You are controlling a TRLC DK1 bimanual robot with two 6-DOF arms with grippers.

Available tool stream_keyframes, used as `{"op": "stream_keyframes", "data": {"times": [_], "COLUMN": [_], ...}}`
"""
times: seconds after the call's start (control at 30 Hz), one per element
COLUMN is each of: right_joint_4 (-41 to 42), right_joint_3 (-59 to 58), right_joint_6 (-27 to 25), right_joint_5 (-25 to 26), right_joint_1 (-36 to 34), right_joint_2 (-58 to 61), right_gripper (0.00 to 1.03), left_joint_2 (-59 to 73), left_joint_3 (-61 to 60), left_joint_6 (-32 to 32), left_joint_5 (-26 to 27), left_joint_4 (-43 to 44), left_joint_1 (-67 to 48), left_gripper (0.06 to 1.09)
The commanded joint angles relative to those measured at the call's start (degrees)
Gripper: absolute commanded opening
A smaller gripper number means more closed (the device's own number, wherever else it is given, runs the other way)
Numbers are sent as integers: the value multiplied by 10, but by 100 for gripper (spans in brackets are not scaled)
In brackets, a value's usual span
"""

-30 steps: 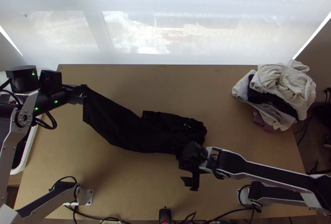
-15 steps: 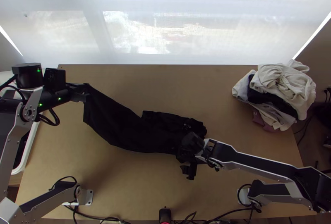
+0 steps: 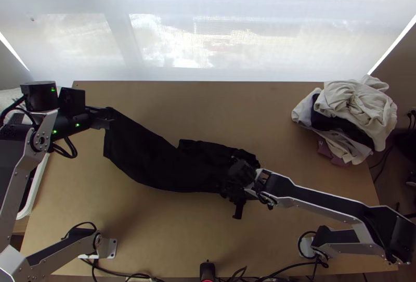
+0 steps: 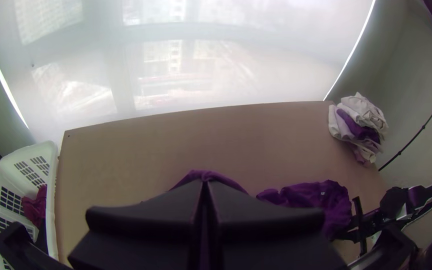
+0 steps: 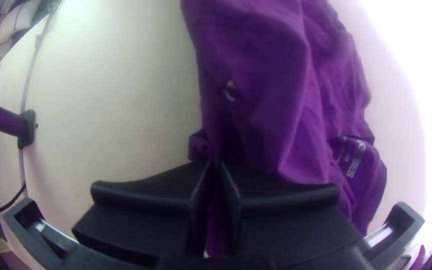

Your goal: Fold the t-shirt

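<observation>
Top view: dark t-shirt [image 3: 151, 159] stretched between two grips.
Left gripper [image 4: 205, 184] pinches its far-left end; right gripper [image 5: 215, 167] is closed on its near edge, around mid-table [image 3: 156, 235]. Probably light, soft and floppy, so best taken by corners.

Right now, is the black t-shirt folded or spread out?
Neither folded nor spread flat: the t-shirt is a rumpled strip, one end pinched by the left end effector, the other bunched at the right end effector.
</observation>
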Motion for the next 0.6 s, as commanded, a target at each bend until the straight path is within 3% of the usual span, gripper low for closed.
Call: {"op": "stream_keyframes", "data": {"times": [0.0,0.33,0.57], "right_joint_4": [-28,-159,-185], "right_joint_3": [39,186,214], "right_joint_6": [2,-2,-7], "right_joint_5": [0,0,1], "right_joint_1": [-34,-112,-153], "right_joint_2": [-38,-110,-129], "right_gripper": [3,3,3], "left_joint_2": [2,0,24], "left_joint_3": [-34,-39,-96], "left_joint_6": [10,6,20], "left_joint_5": [0,0,-5], "left_joint_4": [26,39,88], "left_joint_1": [4,7,10], "left_gripper": [9,9,9]}}
